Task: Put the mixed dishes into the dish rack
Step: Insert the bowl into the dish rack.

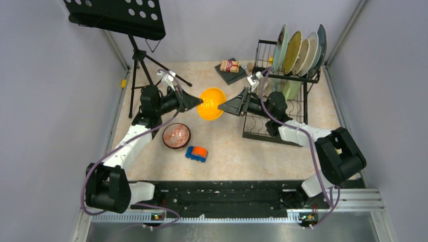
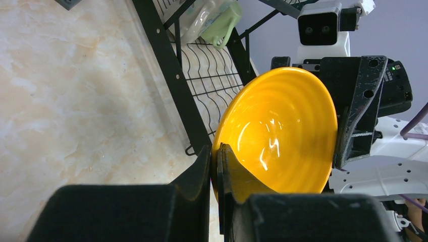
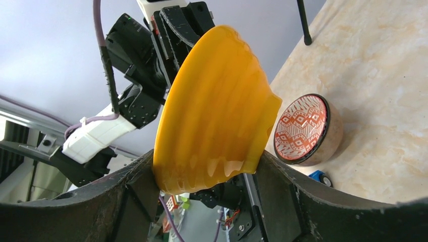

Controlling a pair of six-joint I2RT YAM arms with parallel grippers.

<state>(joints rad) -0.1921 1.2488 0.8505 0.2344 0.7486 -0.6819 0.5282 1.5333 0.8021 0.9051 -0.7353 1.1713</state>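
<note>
Above the beige marbled tabletop (image 1: 237, 161), between my two arms, the glossy orange-yellow ceramic bowl (image 1: 211, 103) hangs open side up, just left of the large black wire dish rack (image 1: 267, 139). My left pincer (image 2: 217, 161) is clamped on its rim. My right pincer (image 3: 207, 166) straddles the far side; whether it grips yet I cannot tell. This looks like a hand-over: next my right must hold firm before my left lets go.

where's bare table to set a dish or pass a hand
Bare: between the toy car, the dish rack and the near rail; also between the tripod and the dark mat. Crowded: centre, where left gripper and right gripper meet at the yellow bowl.
</note>
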